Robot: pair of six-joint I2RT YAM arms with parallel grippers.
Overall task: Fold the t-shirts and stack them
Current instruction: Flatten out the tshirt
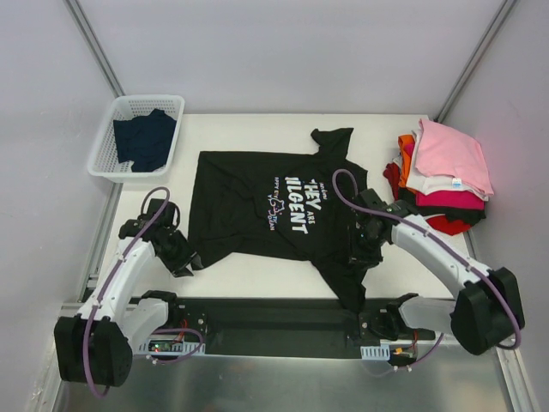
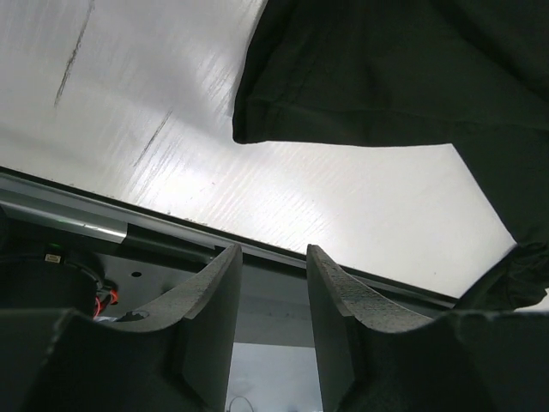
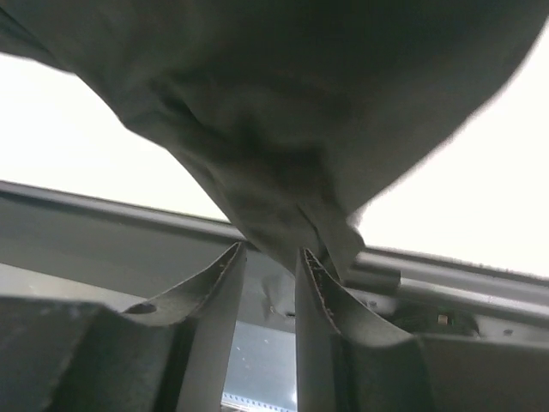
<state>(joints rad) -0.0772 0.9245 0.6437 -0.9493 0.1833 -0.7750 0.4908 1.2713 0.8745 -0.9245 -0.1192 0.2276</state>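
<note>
On the table (image 1: 257, 276) a basket (image 1: 102, 148) holds a navy t-shirt (image 1: 146, 137); left fingers (image 2: 214, 309) open, right fingers (image 3: 330, 300) open above black t-shirt (image 1: 244, 206).

Black t-shirt (image 1: 249, 206): soft matt cloth with white printed lettering. Stacked t-shirts (image 1: 450, 159): matt cloth. Basket (image 1: 105, 142): white plastic lattice. Table (image 2: 154, 120): white, smooth, faintly glossy, finely streaked. Left gripper (image 2: 268, 251) pads (image 2: 347, 296): dark grey, matt, finely ribbed.

A black t-shirt (image 1: 249, 206) lies spread on the table (image 1: 257, 276), white lettering up, 1 corner over the near edge. Folded t-shirts (image 1: 446, 172) stacked right, pink topmost; navy t-shirt (image 1: 146, 137) in basket (image 1: 103, 154).
</note>
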